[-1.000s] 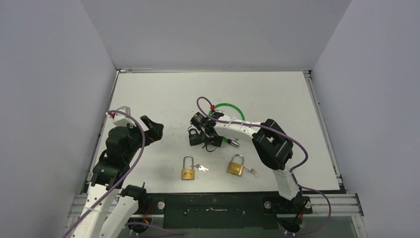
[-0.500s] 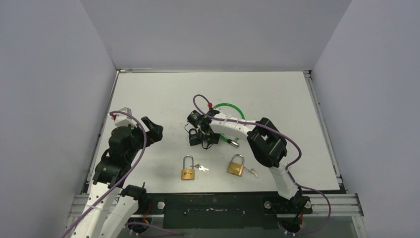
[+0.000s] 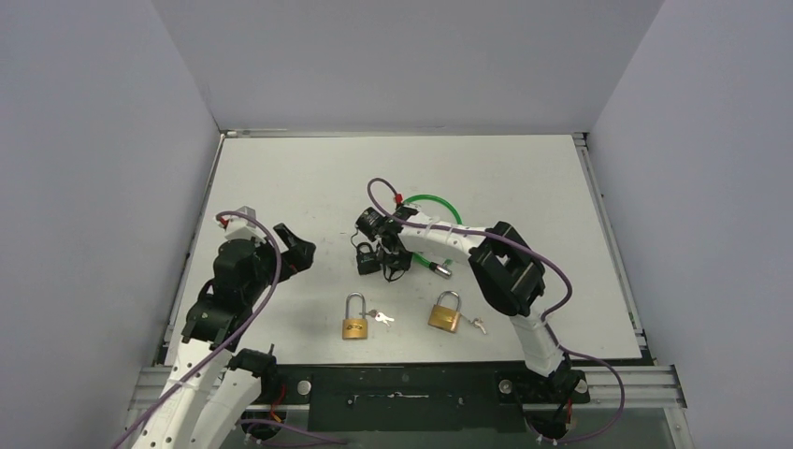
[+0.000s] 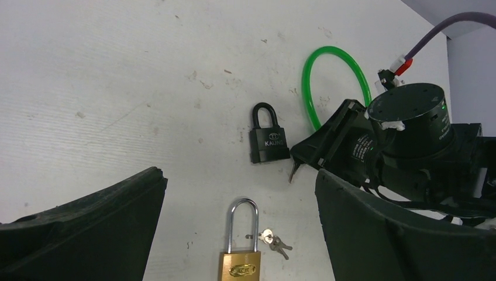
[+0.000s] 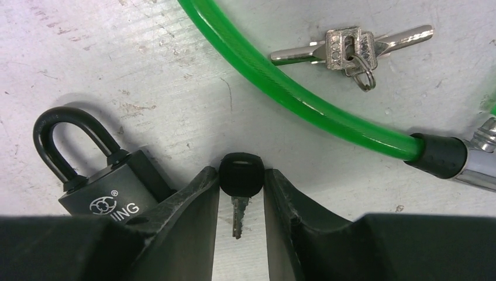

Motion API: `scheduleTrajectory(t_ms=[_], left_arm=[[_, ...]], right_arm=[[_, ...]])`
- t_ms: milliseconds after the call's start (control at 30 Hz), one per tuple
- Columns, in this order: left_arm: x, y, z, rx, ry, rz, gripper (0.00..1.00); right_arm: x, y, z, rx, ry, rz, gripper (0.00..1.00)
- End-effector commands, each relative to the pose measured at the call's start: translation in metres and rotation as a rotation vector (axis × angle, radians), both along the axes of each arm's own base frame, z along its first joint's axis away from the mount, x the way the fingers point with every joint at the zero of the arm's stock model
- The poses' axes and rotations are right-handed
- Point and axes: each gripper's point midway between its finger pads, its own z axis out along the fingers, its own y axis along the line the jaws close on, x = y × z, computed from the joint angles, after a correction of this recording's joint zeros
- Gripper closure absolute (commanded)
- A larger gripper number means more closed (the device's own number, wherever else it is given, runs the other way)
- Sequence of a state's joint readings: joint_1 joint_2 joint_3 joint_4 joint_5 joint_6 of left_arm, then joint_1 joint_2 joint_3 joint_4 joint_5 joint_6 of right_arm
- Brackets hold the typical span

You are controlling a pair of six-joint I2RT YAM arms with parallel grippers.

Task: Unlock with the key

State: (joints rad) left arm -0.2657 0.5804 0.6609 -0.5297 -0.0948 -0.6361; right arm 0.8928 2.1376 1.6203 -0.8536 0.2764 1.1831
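Observation:
A black padlock (image 3: 366, 259) lies shut on the table left of centre; it also shows in the left wrist view (image 4: 269, 140) and the right wrist view (image 5: 111, 190). My right gripper (image 3: 388, 263) is shut on a black-headed key (image 5: 240, 175), held just right of the padlock's body, its blade pointing back between the fingers (image 5: 193, 211). The key's blade shows in the left wrist view (image 4: 294, 171). My left gripper (image 3: 295, 249) is open and empty, to the left of the padlock and above the table.
A brass padlock (image 3: 353, 323) with small keys (image 3: 380, 316) lies near the front. A second brass padlock (image 3: 445, 316) with keys (image 3: 477, 325) lies to its right. A green cable lock (image 3: 430, 201) loops behind my right gripper, with silver keys (image 5: 348, 47) beside it.
My left gripper has moved a little to the right and nearer. My right gripper has hardly moved, but has just closed on the key.

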Motion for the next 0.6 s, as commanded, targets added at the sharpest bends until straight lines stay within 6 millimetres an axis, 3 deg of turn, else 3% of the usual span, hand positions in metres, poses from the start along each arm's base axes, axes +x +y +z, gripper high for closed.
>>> scheduleTrajectory(t_ms=[0, 167, 267, 567], left_arm=[[0.001, -0.035, -0.007, -0.143, 0.021, -0.115, 0.03], [-0.006, -0.080, -0.035, -0.300, 0.130, -0.292, 0.03], [0.000, -0.098, -0.044, -0.369, 0.143, -0.344, 0.03], [0.013, -0.149, -0.031, -0.519, 0.065, -0.481, 0.03]], right_arm=[[0.009, 0.010, 0.030, 0.141, -0.057, -0.018, 0.79], [0.003, 0.026, 0.067, 0.362, -0.064, -0.030, 0.79], [-0.001, 0.027, 0.079, 0.468, -0.044, -0.043, 0.79], [-0.004, 0.026, 0.112, 0.653, -0.058, -0.066, 0.81]])
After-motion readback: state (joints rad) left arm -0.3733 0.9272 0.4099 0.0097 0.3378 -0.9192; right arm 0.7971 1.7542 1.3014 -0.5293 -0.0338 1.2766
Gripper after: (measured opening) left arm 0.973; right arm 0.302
